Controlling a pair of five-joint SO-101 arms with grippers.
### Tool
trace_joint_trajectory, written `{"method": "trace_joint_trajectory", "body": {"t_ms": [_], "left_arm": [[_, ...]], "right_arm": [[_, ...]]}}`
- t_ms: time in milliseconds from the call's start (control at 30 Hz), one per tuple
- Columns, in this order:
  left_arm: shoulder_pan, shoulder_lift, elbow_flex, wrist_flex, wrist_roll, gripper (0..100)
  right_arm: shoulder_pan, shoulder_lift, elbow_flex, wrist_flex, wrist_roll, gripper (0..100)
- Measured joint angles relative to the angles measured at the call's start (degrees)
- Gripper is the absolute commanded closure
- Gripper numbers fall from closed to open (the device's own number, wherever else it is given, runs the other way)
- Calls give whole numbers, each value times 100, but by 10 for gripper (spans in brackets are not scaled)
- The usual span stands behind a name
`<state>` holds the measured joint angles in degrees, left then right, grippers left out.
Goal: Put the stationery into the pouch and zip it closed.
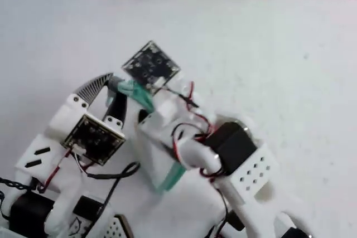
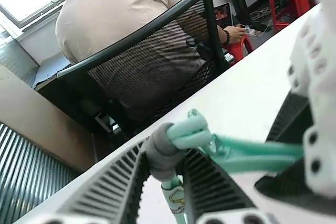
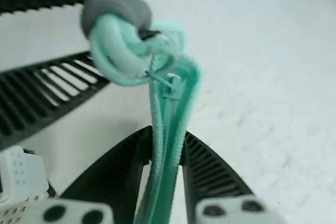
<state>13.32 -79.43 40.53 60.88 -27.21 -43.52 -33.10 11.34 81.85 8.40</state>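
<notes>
In the high view the white pouch [image 1: 153, 160] lies at lower centre under both arms. Its teal zipper [image 1: 170, 178] runs up toward the left gripper [image 1: 113, 90] and the right gripper [image 1: 137, 95], which meet left of centre. The likeliest trouble is the small grey pull [image 1: 117, 83] slipping out of the left grip. The slider could also jam if the two arms tug out of line with the teeth. A weak hold on the right side would let the whole pouch drag along instead of closing. In the left wrist view, the left arm's ribbed jaws stand nearly together at lower centre, pinching the grey pull and its teal cord loop [image 2: 191, 129], and the zipper stretches off toward the right edge. In the right wrist view, the right arm's jaws at the bottom are clenched on the zipper, touching it on both sides, and the other jaws hold the pull at upper left. Whether the stationery is inside I cannot tell.
</notes>
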Motion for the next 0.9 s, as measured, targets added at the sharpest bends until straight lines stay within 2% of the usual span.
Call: {"method": "trace_joint_trajectory", "body": {"t_ms": [167, 267, 333, 467, 567, 733, 800, 900], "left_arm": [[-404, 18, 9, 0, 0, 977], [-730, 18, 141, -44, 0, 976], [-985, 18, 404, -343, 0, 976], [-1380, -18, 1187, -1284, 0, 976], [-1574, -62, 1741, -1908, 0, 976], [-1785, -88, 1881, -2127, 0, 975], [-1785, -88, 1881, -2127, 0, 932], [-1793, -79, 1881, -2127, 0, 745]], "right_arm": [[281, -571, 686, -448, 633, 980], [97, -1257, 1284, -510, 1442, 980], [-158, -1741, 1741, -589, 1987, 980], [-378, -2462, 2444, -712, 2611, 980], [-387, -2752, 2725, -712, 2831, 980], [-413, -2910, 2875, -712, 2866, 980], [-413, -2936, 2875, -738, 2866, 980], [-413, -2971, 2936, -958, 2822, 980]]}}
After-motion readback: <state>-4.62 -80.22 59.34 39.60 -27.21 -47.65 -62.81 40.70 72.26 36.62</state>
